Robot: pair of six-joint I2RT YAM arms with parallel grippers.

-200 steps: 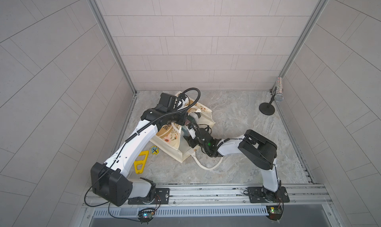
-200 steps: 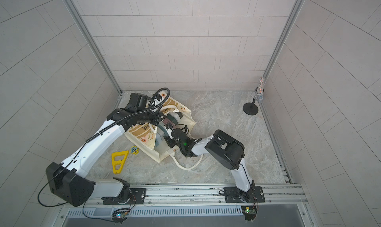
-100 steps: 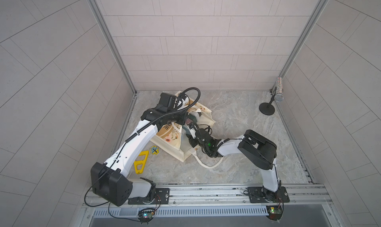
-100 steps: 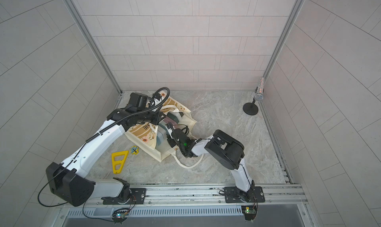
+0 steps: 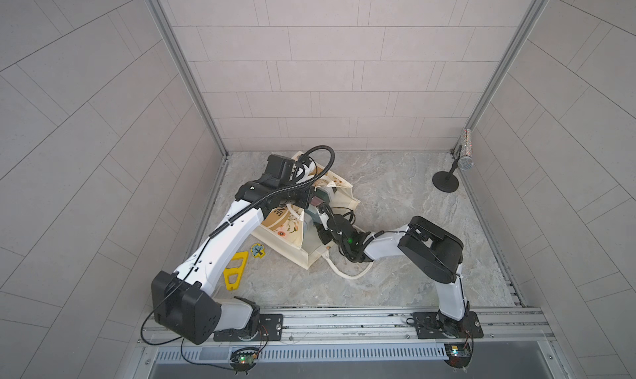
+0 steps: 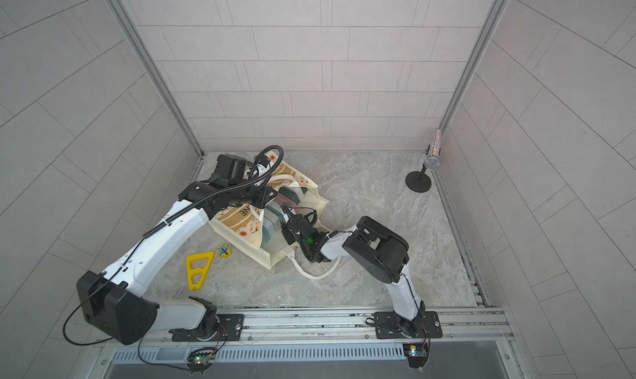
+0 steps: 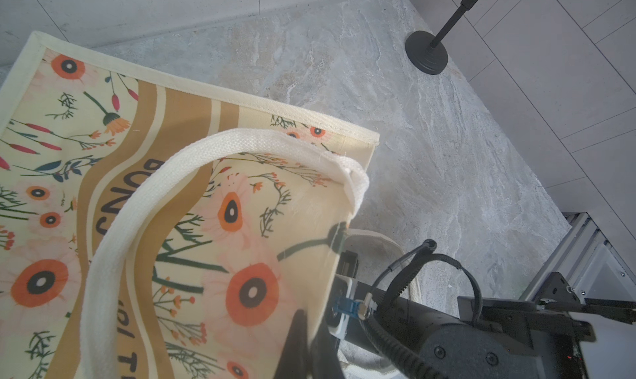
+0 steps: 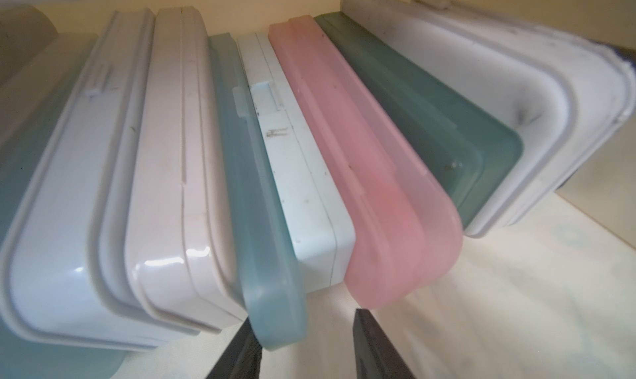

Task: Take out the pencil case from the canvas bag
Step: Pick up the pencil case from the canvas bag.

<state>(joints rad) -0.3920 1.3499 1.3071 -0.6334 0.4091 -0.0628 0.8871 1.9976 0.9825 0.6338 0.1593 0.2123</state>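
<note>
Grey marbled floor (image 5: 395, 201) carries the cream boxy canvas bag (image 5: 285, 222) with orange flower print, tipped on its side. Inside it I see a row of slim plastic pencil cases (image 8: 309, 174), white, teal and pink, standing on edge. My left gripper (image 7: 309, 339) is pinched tight on the bag's rim; my right gripper (image 8: 303, 315) sits inside, jaws apart, tips either side of the teal case's end

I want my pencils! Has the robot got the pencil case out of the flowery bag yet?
Not yet. Done: the left gripper pinches the canvas bag, holding it open. In hand: the right gripper is inside, open around the end of a teal pencil case. Left: closing and pulling it out; every case sits in the bag.
</note>
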